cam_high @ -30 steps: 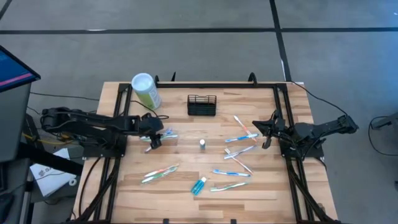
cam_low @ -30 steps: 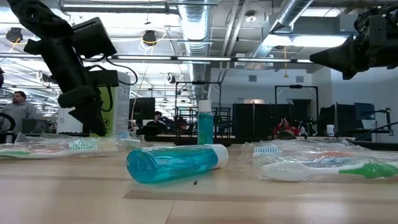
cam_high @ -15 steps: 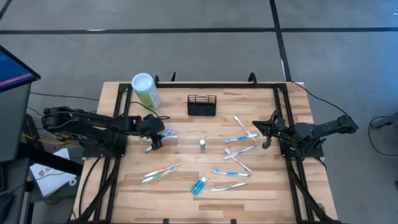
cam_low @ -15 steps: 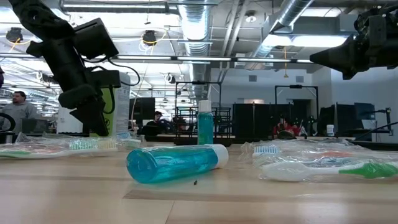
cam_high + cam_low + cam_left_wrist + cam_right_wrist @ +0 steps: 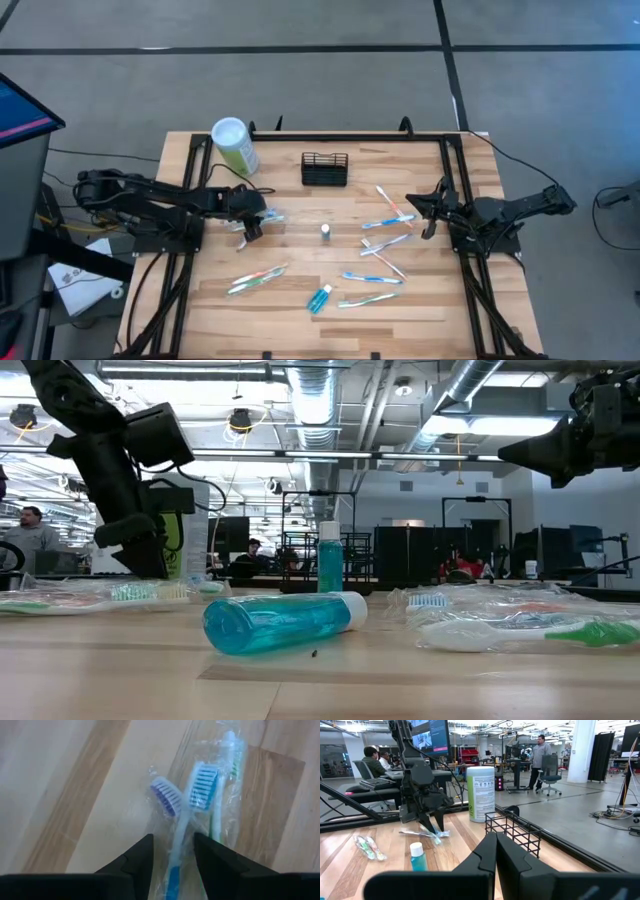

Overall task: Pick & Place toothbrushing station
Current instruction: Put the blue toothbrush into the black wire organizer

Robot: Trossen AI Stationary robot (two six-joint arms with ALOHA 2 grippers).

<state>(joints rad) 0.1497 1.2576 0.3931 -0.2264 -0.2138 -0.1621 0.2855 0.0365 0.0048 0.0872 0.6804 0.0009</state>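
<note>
The toothbrushing station, a small black wire-mesh basket [image 5: 325,168] [image 5: 515,832], stands on its base at the table's far middle, and no gripper touches it. My left gripper [image 5: 250,224] [image 5: 172,847] [image 5: 432,826] is open at the table's left. It slants down over a clear-wrapped pack of toothbrushes [image 5: 266,215] [image 5: 200,805] that lies flat on the wood. Its fingers stand either side of the white and blue handle [image 5: 175,865]. My right gripper [image 5: 422,208] [image 5: 496,842] waits shut and level above the table's right side, holding nothing. My left gripper comes at the wrapped toothbrushes slanting down from the table's left. Its two fingers [image 5: 142,857] straddle the handle end of the pack, along the brushes. Whether they touch the clear wrap I cannot tell.
A pale-green cylinder with a white lid [image 5: 236,148] [image 5: 481,792] stands at the far left. A small upright bottle [image 5: 325,232] is at the middle, and a teal bottle [image 5: 320,298] [image 5: 280,622] lies near the front. Several more wrapped toothbrushes [image 5: 385,235] [image 5: 258,280] are scattered about. Black frame rails [image 5: 455,180] border the table.
My left arm's rear links have leaned a little toward the table's right. Its gripper stays over the wrapped toothbrushes, and nothing on the table has moved.
</note>
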